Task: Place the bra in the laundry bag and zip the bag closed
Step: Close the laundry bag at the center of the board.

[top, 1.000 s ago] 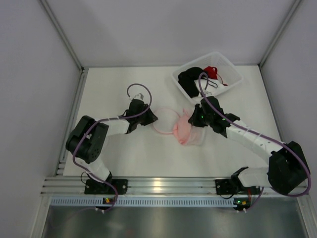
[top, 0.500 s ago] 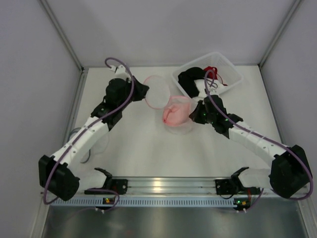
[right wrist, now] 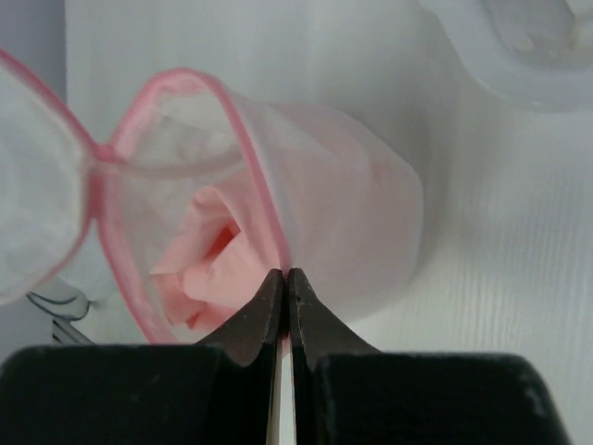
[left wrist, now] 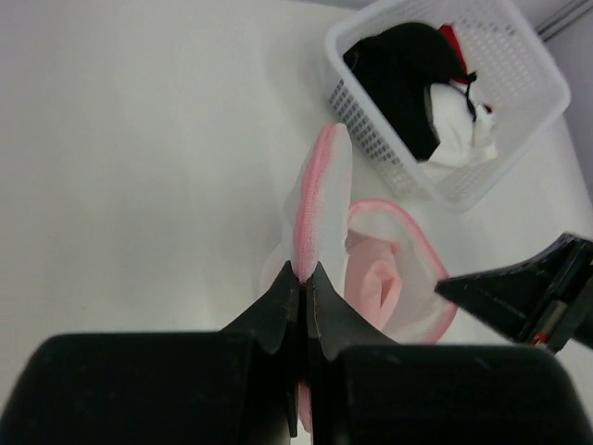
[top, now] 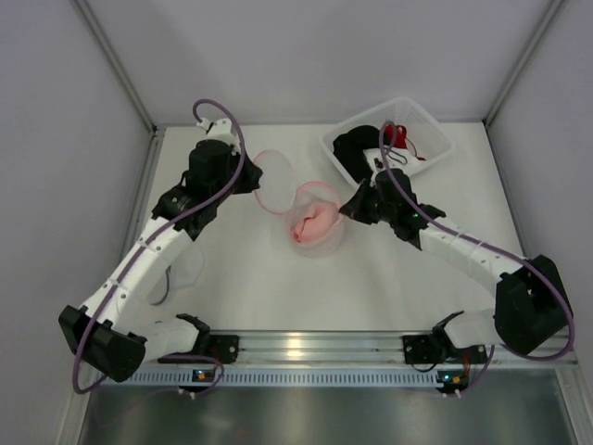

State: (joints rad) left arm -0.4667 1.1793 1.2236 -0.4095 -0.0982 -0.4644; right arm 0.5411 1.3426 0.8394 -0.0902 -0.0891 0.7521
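Note:
The laundry bag (top: 320,227) is a round white mesh pouch with a pink zipper rim, open in mid table. Its round lid (top: 273,181) stands up to the left. The pink bra (top: 313,222) lies bunched inside the bag; it also shows in the left wrist view (left wrist: 378,278) and the right wrist view (right wrist: 208,255). My left gripper (top: 252,176) is shut on the lid's pink rim (left wrist: 313,199). My right gripper (top: 350,206) is shut on the bag's rim (right wrist: 264,222) at its right side.
A white plastic basket (top: 431,130) with black, white and red clothes stands at the back right, just behind my right arm. White walls enclose the table on three sides.
My left arm swung out from the table's middle to the back left, lifting the lid upright. The bag with the bra shifted left and opened wider. My right gripper followed, holding the rim.

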